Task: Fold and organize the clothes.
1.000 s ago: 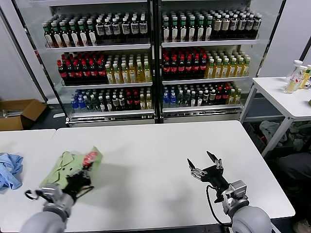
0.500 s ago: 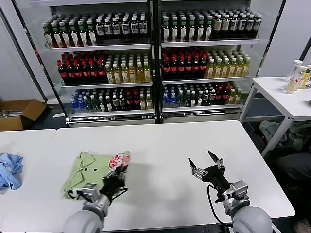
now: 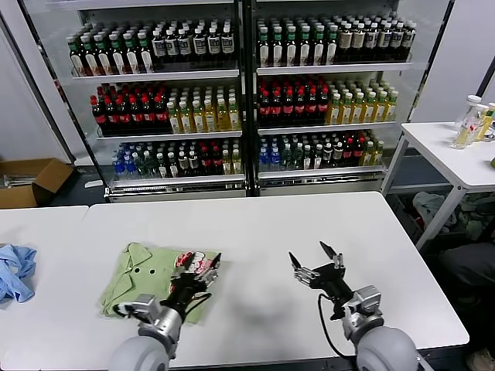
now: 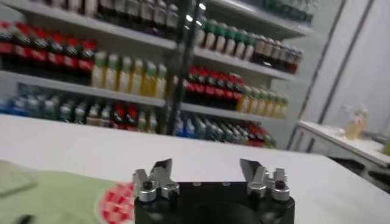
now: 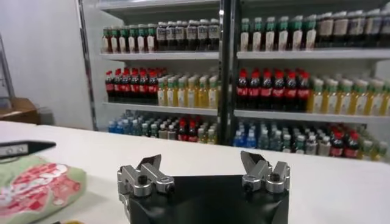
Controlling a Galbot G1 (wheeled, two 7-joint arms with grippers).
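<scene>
**Folded green polo lies on the counter, both pincers spread wide**

The light green short-sleeved polo shirt (image 3: pixel 151 276) with its collar, small dark buttons and red-and-white chest print lies folded into a rough rectangle on the white counter (image 3: pixel 255 232), toward the robot's left side and close to the near edge. The collar end points away to the left, and the printed patch faces up at the end nearer the middle of the counter.

The left pincer (image 3: pixel 198 272) sits right over that printed end, its dark fingers parted and nothing caught between them. Whether the tips brush the cloth I cannot tell. In the left wrist view the same pincer (image 4: pixel 207 176) shows its two jaws standing apart, with green fabric and the red-and-white print just beside and below it.

The right pincer (image 3: pixel 314 263) hovers above bare counter, well apart from the shirt on the robot's right, fingers splayed and empty. The right wrist view confirms it: that pincer (image 5: pixel 201 170) gapes open, and the shirt's printed corner (image 5: pixel 33 185) lies off to one side.

Farther left, on a neighbouring white table, lies a crumpled light blue cloth (image 3: pixel 15 270). Behind the counter stand glass-fronted coolers (image 3: pixel 247 93) packed with rows of bottles.
</scene>
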